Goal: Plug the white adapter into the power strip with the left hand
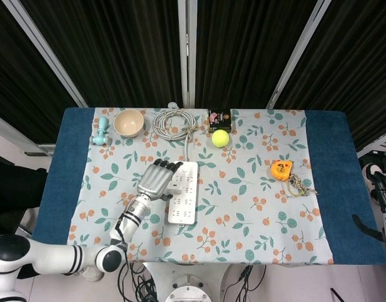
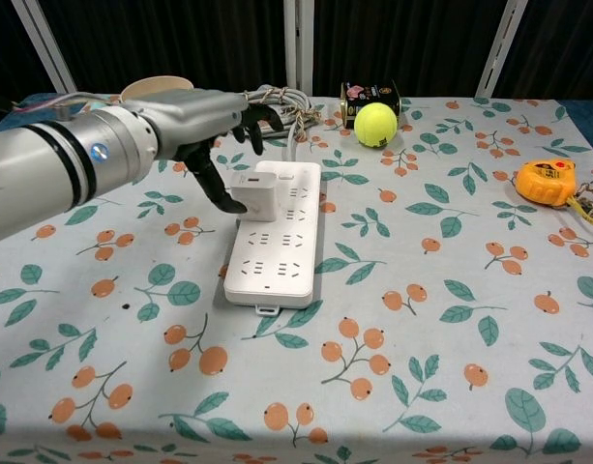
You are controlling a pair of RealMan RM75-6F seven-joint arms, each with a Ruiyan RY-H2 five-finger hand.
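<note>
The white power strip (image 2: 272, 256) lies lengthwise mid-table, also seen from the head camera (image 1: 183, 204). The white adapter (image 2: 254, 193) stands upright in a socket near the strip's far left corner. My left hand (image 2: 194, 126) hovers just left of it with fingers spread and nothing in them; the thumb tip sits close to the adapter's left side. From above, the left hand (image 1: 156, 179) overlaps the strip's left edge and leaves most of the adapter in view. My right hand (image 1: 381, 189) shows only partly at the far right edge, off the table.
The strip's coiled grey cable (image 2: 267, 99) lies behind it. A tennis ball (image 2: 375, 124) and a black tin (image 2: 370, 93) sit at the back, with a beige bowl (image 1: 128, 122) and a teal dumbbell (image 1: 102, 131) back left. An orange tape measure (image 2: 546, 182) and keys (image 1: 301, 185) lie right.
</note>
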